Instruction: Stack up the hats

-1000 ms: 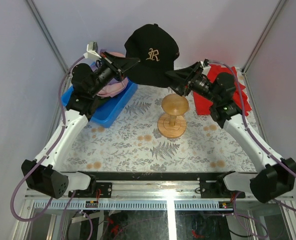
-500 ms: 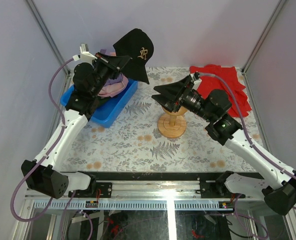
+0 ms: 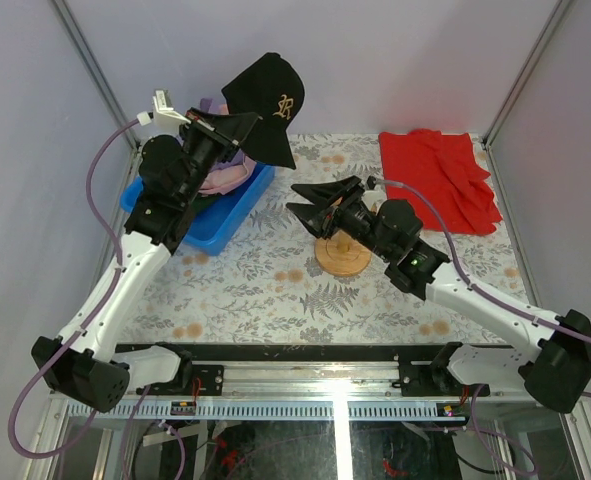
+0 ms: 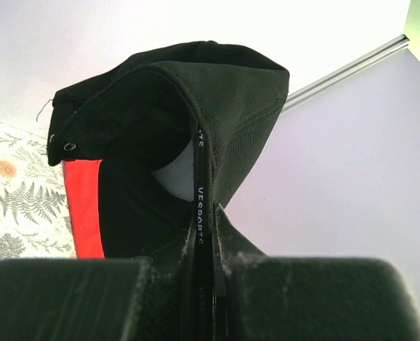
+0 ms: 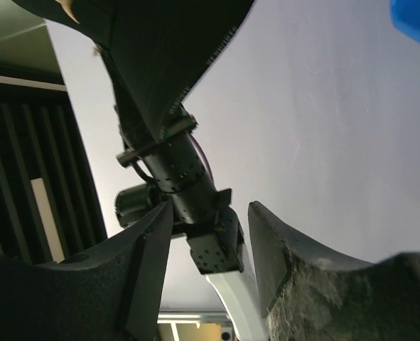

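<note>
Left tool (image 3: 243,126) is clenched on the edge of the black cap (image 3: 265,90), aloft above the blue bin (image 3: 215,232); right tool (image 3: 307,200) gapes empty by the wooden stand (image 3: 341,262); so thin a pinch may let the floppy cap slip.

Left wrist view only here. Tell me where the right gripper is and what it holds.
Observer: The right gripper is open and empty, over the wooden stand.
Operator: Say where my cap is relative to the bin.
Observer: The black cap is held up in the air by the left gripper, near the far end of the blue bin.
Operator: Report what's in the bin.
Observer: A pink cap; the left arm hides most of the rest.
</note>
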You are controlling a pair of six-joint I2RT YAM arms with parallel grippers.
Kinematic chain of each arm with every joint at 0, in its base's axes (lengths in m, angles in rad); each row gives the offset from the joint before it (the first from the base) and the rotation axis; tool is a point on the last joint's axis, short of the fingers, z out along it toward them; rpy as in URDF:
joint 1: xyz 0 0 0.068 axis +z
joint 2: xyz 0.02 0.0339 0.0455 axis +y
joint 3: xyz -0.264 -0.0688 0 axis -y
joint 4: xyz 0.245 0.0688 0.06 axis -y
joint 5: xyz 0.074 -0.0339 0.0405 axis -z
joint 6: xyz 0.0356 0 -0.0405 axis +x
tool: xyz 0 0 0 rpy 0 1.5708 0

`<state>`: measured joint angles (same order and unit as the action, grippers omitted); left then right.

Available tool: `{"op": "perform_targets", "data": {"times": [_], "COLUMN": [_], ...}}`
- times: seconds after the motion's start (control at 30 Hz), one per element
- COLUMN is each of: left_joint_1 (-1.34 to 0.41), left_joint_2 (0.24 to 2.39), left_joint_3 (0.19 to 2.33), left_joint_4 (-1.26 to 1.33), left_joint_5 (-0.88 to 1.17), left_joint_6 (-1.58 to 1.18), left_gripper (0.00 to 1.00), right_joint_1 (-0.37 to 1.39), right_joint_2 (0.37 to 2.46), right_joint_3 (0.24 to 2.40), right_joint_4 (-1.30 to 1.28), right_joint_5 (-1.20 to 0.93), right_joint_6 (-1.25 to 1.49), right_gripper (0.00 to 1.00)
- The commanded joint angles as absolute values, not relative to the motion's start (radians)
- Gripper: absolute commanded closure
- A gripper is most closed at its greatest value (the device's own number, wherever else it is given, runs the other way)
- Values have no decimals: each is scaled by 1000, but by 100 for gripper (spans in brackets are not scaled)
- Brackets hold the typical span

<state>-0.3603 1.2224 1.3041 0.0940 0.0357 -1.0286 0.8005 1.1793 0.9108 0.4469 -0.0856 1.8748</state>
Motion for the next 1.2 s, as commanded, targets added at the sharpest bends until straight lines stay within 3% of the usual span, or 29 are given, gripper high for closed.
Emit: {"op": "perform_targets", "data": {"times": [0.0,1.17], "left_joint_1": [-368,-368], "left_joint_2": [1189,1117], "left_joint_3": [1289,1192], "left_joint_4": [152,150], "left_joint_5": [-5,7], "left_joint_6": [-993,-1029], "left_gripper": [100,100], "right_joint_1": [808,788], "right_joint_2": [1201,1424], "right_joint_3": [928,1096], "right_joint_4": [613,729], "right_joint_5": [-2,24], "right_joint_6": [1913,1901], "right_gripper": [47,50]}}
